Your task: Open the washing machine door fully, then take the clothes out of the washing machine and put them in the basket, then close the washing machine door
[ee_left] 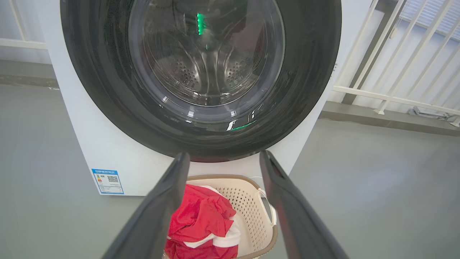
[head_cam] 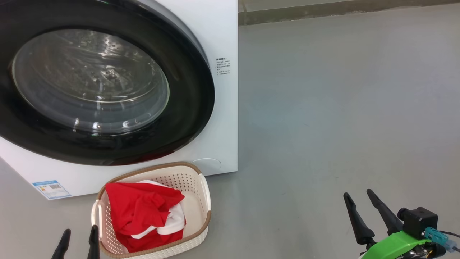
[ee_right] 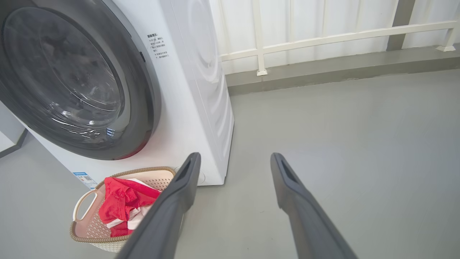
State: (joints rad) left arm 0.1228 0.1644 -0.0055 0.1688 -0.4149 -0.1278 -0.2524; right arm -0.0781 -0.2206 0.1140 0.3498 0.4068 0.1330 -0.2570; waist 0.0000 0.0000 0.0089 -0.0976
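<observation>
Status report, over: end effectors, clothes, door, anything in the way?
Left end effector and right end effector open, empty. Red clothes in basket. Washing machine door looks shut. Basket sits close below the door front.

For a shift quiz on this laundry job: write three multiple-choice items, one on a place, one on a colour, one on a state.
1. Where are the clothes?
A in the drum
B in the basket
C on the floor

2. What colour is the door ring?
A black
B white
C blue

3. How is the left gripper?
A shut on cloth
B open, empty
C shut on a handle

Key: B, they lie heaped inside it; A, the ring is glossy black; B, its jaws stand apart, gripping nothing.
</observation>
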